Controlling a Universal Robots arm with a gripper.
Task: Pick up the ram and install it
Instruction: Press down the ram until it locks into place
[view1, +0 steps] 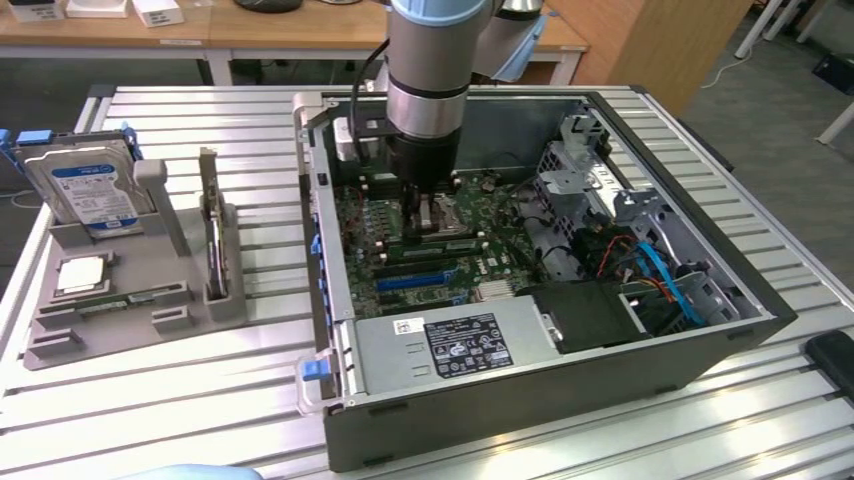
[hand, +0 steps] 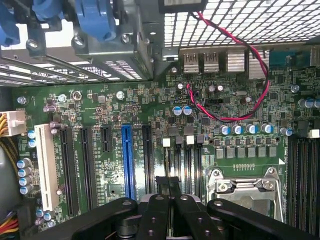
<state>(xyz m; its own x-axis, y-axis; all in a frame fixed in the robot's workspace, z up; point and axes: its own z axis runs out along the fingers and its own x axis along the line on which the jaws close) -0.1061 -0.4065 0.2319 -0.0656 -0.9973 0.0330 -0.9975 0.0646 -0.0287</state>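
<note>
The robot's black two-fingered gripper (hand: 170, 183) had its fingers pressed together with nothing visible between them, and it hung low inside the open dark-grey computer case (view1: 534, 400), just above the green motherboard (hand: 150, 105). In the wrist view the fingertips sat near the silver-framed processor socket (hand: 245, 187) and the row of long black expansion slots (hand: 147, 155), beside the single blue slot (hand: 127, 160). The ram (view1: 127, 300), a thin green circuit-board stick, appeared to stand in a memory slot on the motherboard. That put it inside the case, right at the gripper's fingertips. From this position, the main risk looked to be contact. Shut fingers this close to the board could have clipped the small blue-topped capacitors (hand: 245, 129), the socket frame or the looped red-and-black wire (hand: 250, 107) if the arm had drifted sideways or downward. Another hazard seemed to lie at the grey moulded parts holder on the slatted metal table, where the tall dark expansion card (view1: 210, 235) stood upright. The silver hard drive with its blue label (view1: 87, 185) stood just behind, and an imprecise approach could have knocked either one.
</note>
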